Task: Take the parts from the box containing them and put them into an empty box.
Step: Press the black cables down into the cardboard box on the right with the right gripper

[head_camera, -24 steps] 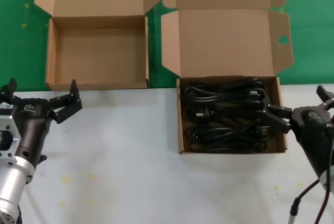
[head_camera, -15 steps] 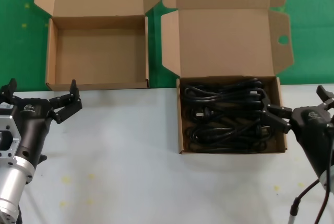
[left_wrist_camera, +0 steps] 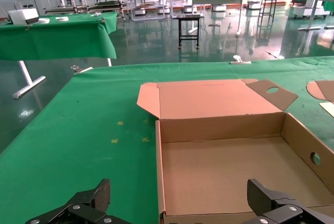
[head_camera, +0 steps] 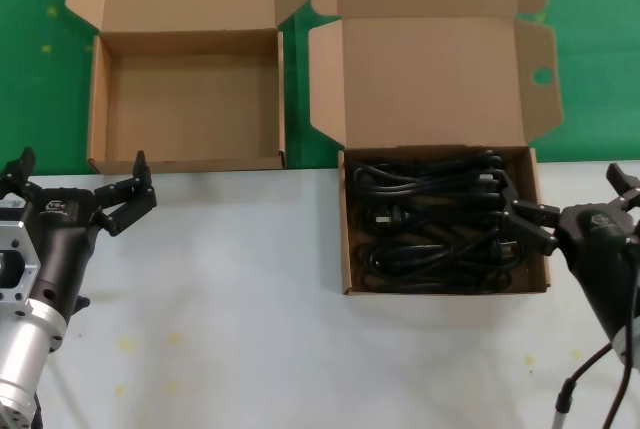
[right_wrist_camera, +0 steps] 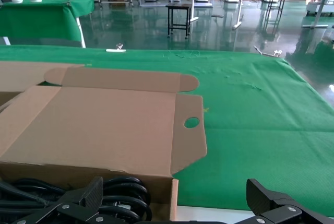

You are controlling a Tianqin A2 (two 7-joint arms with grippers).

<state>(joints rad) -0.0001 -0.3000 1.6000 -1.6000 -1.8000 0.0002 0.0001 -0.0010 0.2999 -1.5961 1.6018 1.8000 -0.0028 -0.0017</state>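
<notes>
Several black power cords (head_camera: 430, 219) lie coiled in the right-hand box (head_camera: 440, 290), whose lid (head_camera: 430, 79) has rounded wing flaps. The empty box (head_camera: 97, 99) sits to the left of it with its plain lid folded back. My left gripper (head_camera: 80, 174) hovers open just in front of the empty box's near left corner, and in the left wrist view the left gripper (left_wrist_camera: 178, 192) straddles the wall of the empty box (left_wrist_camera: 159, 172). My right gripper (head_camera: 567, 194) is open at the full box's right wall; the right gripper (right_wrist_camera: 176, 190) spans that corner beside the cords (right_wrist_camera: 120, 192).
Both boxes rest where the green cloth (head_camera: 30, 79) meets the white table surface (head_camera: 250, 299). The right arm's own cable (head_camera: 585, 379) hangs near the front right. Other green tables and racks (left_wrist_camera: 57, 31) stand far behind.
</notes>
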